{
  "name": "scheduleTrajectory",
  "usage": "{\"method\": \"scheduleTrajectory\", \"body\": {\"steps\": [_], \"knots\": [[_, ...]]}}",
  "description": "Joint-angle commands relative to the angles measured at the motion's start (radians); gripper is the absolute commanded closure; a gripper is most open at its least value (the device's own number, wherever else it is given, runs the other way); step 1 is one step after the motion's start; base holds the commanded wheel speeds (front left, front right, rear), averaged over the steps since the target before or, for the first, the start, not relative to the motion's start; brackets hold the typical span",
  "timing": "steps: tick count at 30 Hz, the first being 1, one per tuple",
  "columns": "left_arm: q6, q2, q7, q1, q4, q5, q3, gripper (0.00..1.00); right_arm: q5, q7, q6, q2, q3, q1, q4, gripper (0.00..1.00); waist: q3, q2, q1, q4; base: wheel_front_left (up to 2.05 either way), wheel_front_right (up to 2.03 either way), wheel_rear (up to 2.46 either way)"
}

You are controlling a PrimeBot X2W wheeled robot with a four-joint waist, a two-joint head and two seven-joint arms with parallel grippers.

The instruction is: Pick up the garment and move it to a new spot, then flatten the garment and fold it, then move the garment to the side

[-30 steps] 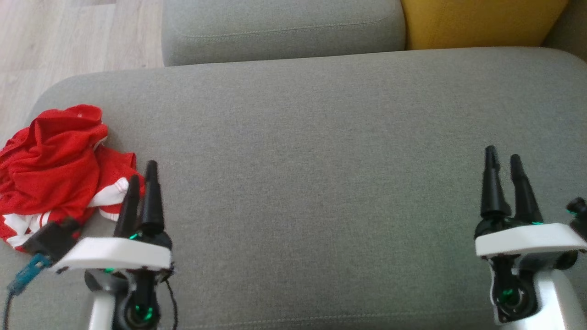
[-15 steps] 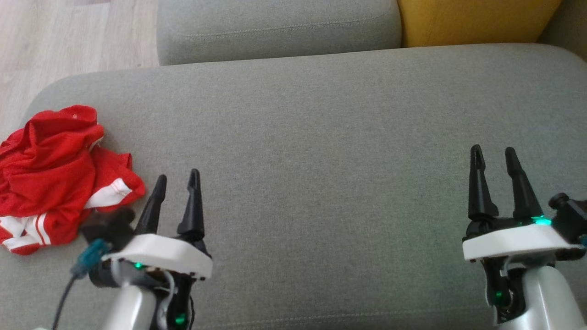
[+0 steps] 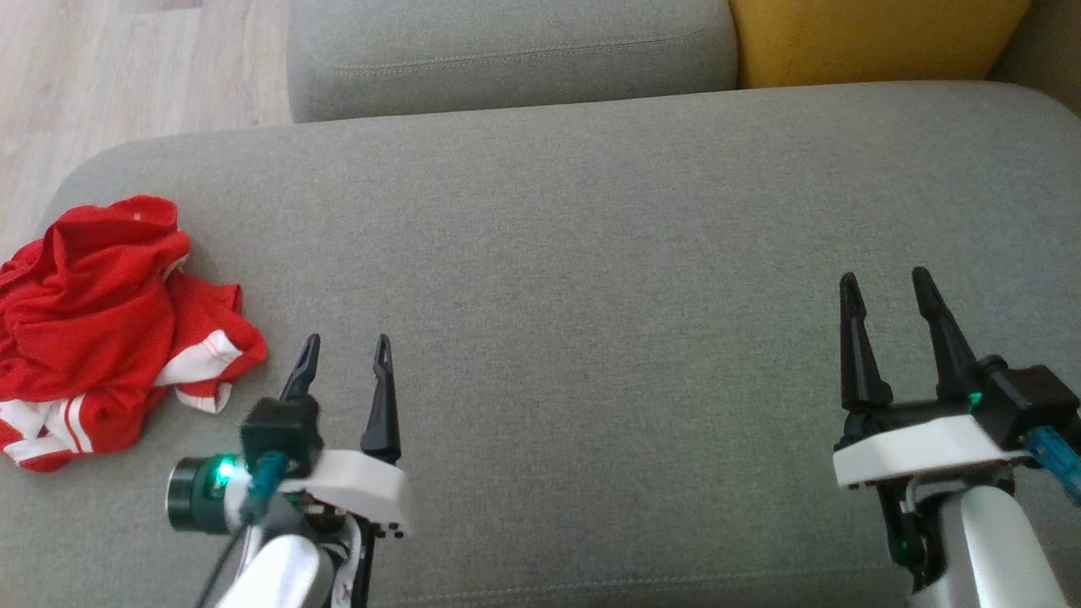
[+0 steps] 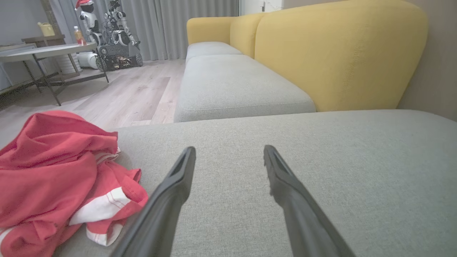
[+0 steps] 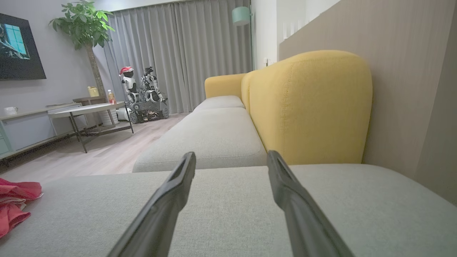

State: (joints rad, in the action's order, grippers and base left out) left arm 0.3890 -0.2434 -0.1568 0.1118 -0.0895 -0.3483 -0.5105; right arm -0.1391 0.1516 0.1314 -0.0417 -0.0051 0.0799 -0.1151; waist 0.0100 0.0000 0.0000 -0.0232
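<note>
The garment (image 3: pixel 110 321), a red piece with white stripes and white trim, lies crumpled in a loose heap on the left end of the large grey seat cushion (image 3: pixel 591 253), reaching that cushion's left edge. In the left wrist view the garment (image 4: pixel 53 171) is bunched into folds with a white-edged hem turned out toward the middle of the cushion. In the right wrist view only a corner of it (image 5: pixel 14 200) shows, at the cushion's far left. The left gripper (image 3: pixel 346 344) hangs over the cushion's front left part, just beside the heap and clear of the cloth. Its two dark fingers stand apart with bare grey fabric between them, as the left wrist view (image 4: pixel 228 150) also shows. The right gripper (image 3: pixel 882 277) is over the cushion's front right part, well apart from the garment. Its fingers are likewise spread and empty, pointing toward the back of the cushion (image 5: pixel 231 154). Behind the cushion's back edge sit a second grey cushion (image 3: pixel 507 51) and, toward the right, a yellow backrest (image 3: pixel 878 38). Pale wood floor (image 3: pixel 127 67) runs past the cushion's back left corner.
</note>
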Motion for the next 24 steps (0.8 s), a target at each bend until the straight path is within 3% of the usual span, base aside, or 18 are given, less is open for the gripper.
{"method": "scheduleTrajectory", "body": {"steps": [1,7,12,16,24], "knots": [[0.023,-0.029,-0.016,0.067,0.029,0.037,0.007,0.0,0.043,0.02,-0.001,-0.007,0.024,0.067,0.038,0.0,0.0,0.0,0.0,-0.002,0.0,0.0,0.0],[0.1,-0.063,-0.034,0.096,0.026,0.097,-0.07,0.0,0.124,0.038,-0.001,-0.007,0.031,0.071,0.043,0.0,0.001,0.0,0.0,-0.008,0.0,0.0,0.0],[0.139,-0.06,-0.048,0.102,0.06,0.082,-0.093,0.0,0.096,0.053,-0.001,-0.007,0.042,0.07,0.026,0.0,0.003,0.0,0.0,-0.01,0.0,0.0,0.0],[0.111,-0.045,-0.06,0.081,0.08,0.052,-0.071,0.0,0.034,0.065,-0.001,-0.008,0.051,0.068,-0.018,0.0,0.003,0.0,0.0,-0.009,0.0,0.0,0.0],[-0.003,0.021,-0.083,0.015,0.047,0.07,0.029,0.0,-0.053,0.088,-0.001,-0.008,0.087,0.081,-0.112,0.0,0.0,0.0,0.0,-0.007,0.0,0.0,0.0]]}}
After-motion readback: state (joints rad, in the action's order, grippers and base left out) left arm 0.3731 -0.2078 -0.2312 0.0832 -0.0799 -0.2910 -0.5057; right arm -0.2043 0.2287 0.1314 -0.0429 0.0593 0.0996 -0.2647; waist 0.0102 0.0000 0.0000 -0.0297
